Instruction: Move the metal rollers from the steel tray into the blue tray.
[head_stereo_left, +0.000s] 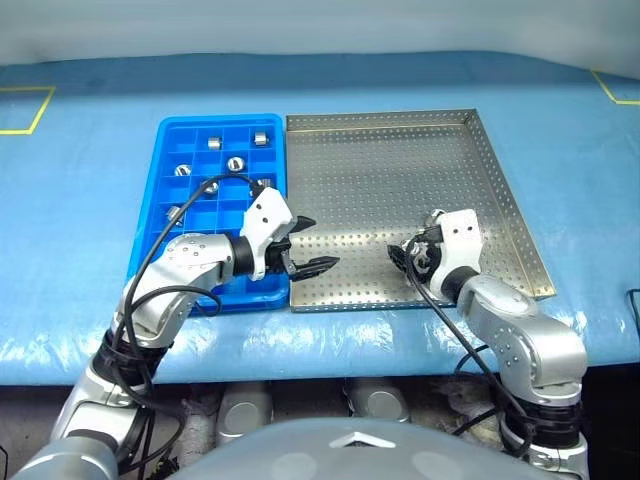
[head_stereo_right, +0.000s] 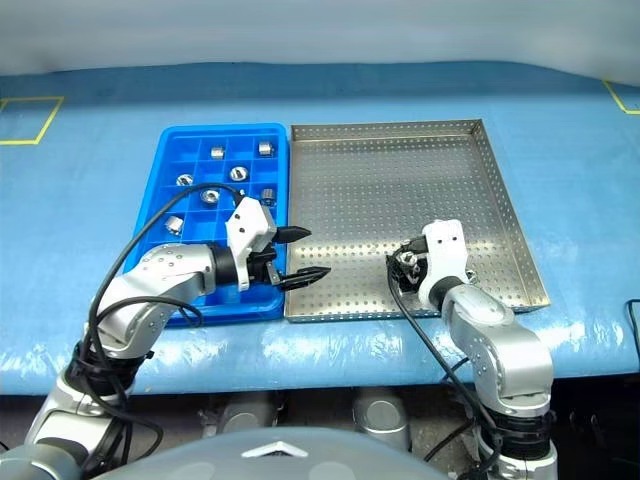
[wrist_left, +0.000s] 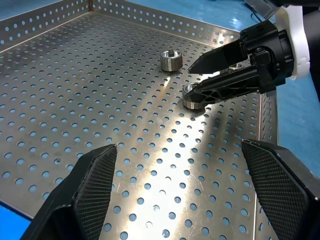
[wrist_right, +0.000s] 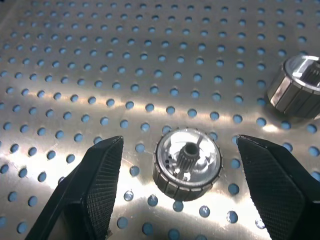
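My right gripper stood open around a metal roller on the steel tray; my left gripper hovered open, empty, beside the blue tray.

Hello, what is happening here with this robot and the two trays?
The robot is moving small metal rollers from the steel tray into the blue tray, where several already lie in compartments. Its right hand is open over the steel tray, one roller standing between its fingers, not yet gripped. A second roller stands close by. The left hand hovers open at the steel tray's near-left edge, holding nothing.
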